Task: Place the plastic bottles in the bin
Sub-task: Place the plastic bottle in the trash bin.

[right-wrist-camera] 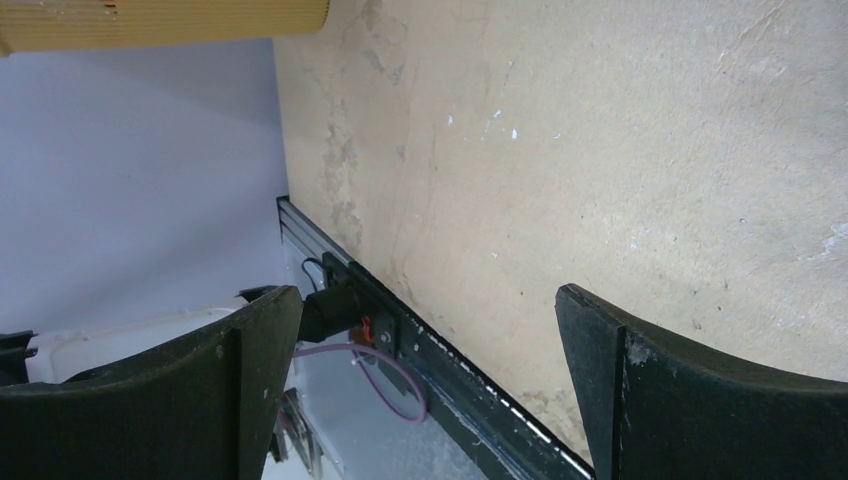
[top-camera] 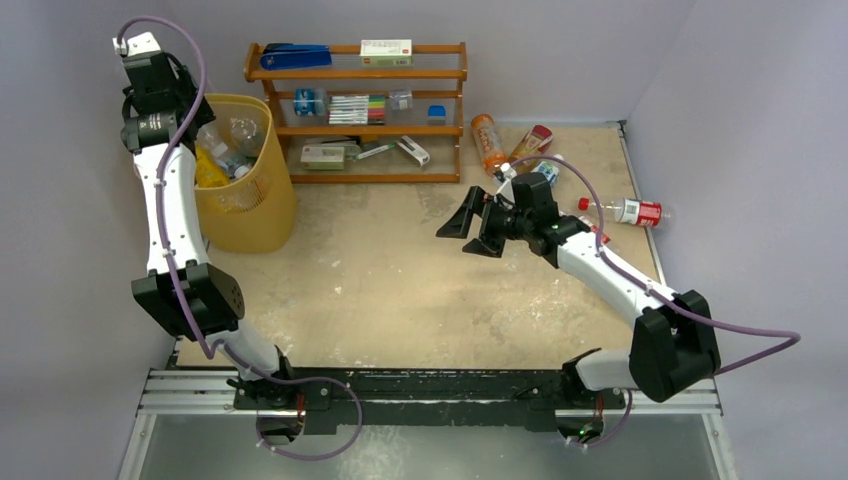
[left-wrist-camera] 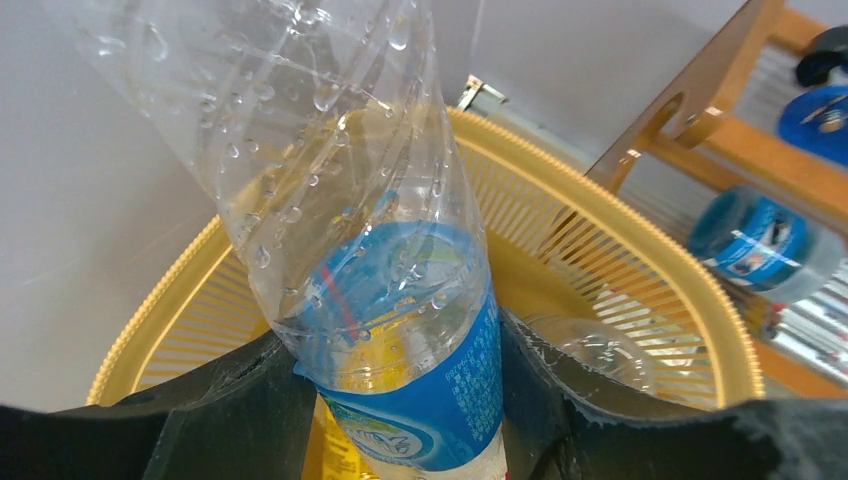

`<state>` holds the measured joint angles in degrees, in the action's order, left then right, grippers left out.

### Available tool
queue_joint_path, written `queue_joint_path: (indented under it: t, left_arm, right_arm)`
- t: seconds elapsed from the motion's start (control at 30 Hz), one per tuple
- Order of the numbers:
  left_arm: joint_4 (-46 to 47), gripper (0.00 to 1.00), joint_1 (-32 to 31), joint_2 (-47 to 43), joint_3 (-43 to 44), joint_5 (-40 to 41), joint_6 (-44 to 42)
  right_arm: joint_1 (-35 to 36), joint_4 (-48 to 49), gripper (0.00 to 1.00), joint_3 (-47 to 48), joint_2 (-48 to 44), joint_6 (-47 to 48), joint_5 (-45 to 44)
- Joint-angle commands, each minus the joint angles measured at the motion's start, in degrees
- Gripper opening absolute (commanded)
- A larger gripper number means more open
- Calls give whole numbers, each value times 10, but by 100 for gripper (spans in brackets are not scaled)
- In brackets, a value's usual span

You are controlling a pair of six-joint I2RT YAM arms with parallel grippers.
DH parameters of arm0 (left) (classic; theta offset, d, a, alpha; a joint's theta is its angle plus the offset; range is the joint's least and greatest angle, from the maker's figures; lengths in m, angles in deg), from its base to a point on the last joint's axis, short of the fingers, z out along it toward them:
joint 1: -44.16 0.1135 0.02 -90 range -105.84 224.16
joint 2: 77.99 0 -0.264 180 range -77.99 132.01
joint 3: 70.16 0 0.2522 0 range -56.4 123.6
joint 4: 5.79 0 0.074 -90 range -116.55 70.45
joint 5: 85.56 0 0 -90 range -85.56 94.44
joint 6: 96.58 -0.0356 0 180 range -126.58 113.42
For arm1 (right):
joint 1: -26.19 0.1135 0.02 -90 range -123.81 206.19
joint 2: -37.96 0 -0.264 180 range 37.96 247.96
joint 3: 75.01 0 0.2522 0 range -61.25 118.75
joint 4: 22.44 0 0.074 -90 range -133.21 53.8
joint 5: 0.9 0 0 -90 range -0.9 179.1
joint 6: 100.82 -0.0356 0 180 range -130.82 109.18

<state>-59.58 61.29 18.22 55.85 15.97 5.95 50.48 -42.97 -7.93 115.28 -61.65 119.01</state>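
The yellow mesh bin (top-camera: pixel 262 215) stands at the back left, with several bottles showing inside it (top-camera: pixel 222 160). My left gripper (top-camera: pixel 200 112) hangs over its rim (left-wrist-camera: pixel 620 235), shut on a clear bottle with a blue label (left-wrist-camera: pixel 420 350) that sticks out above the bin's opening; the grip (left-wrist-camera: pixel 400 410) is on the labelled part. A second clear bottle (left-wrist-camera: pixel 600 350) lies inside the bin. My right gripper (top-camera: pixel 470 225) hovers open and empty over mid-table (right-wrist-camera: pixel 430 330). On the table at the back right lie an orange bottle (top-camera: pixel 488 142), a red-orange one (top-camera: pixel 530 145) and a red-labelled one (top-camera: pixel 632 210).
A brown wooden shelf rack (top-camera: pixel 360 110) with staplers and stationery boxes stands against the back wall, right of the bin. Grey walls close in the table on the left, back and right. The black base rail (right-wrist-camera: pixel 450 370) runs along the near edge.
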Motion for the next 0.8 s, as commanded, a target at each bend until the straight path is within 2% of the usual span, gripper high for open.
queue_joint_path:
  t: [0.0, 0.13, 0.37, 0.57, 0.77]
  left_arm:
    - [31, 58, 2, -41, -26, 50, -31]
    - [27, 63, 2, -43, -40, 54, -29]
    - [-9, 85, 2, -53, -11, 88, 0]
    - [-68, 86, 1, -31, 37, 51, 20]
    - [-59, 86, -2, -55, 23, -16, 44]
  right_arm:
    - [6, 20, 100, 14, -2, -5, -8]
    - [9, 25, 100, 13, 0, -7, -7]
    - [12, 31, 100, 10, 3, -5, -6]
    - [14, 41, 100, 11, 11, -8, -3]
    - [15, 32, 100, 16, 16, 0, -11]
